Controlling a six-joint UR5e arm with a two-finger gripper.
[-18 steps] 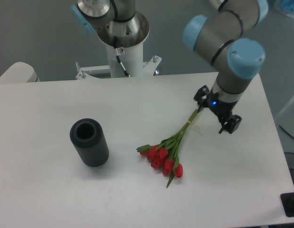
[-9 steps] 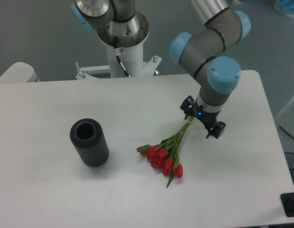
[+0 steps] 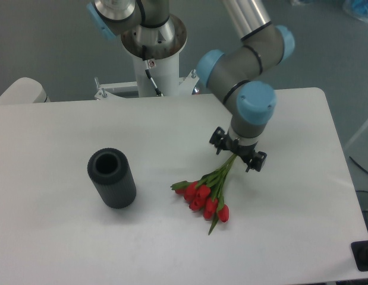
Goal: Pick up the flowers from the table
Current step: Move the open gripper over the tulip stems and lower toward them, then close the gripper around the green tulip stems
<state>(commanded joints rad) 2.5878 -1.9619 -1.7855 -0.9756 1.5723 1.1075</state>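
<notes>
The flowers (image 3: 206,193), red tulips on long green stems, lie flat on the white table (image 3: 65,243) right of centre, heads toward the front, stems running up and right. My gripper (image 3: 238,153) hovers directly over the upper stem ends, which it hides. Its two dark fingers (image 3: 217,141) stand apart on either side of the stems, open. They do not touch the stems.
A dark ribbed cylinder vase (image 3: 111,177) stands upright on the left half of the table. The arm's white pedestal (image 3: 155,65) rises behind the table's far edge. The arm's blue-capped joints (image 3: 250,101) hang over the right-centre of the table.
The arm has swung left across the table, carrying the gripper from right of the stems to directly above their upper ends. The flowers and the vase have stayed in place.
</notes>
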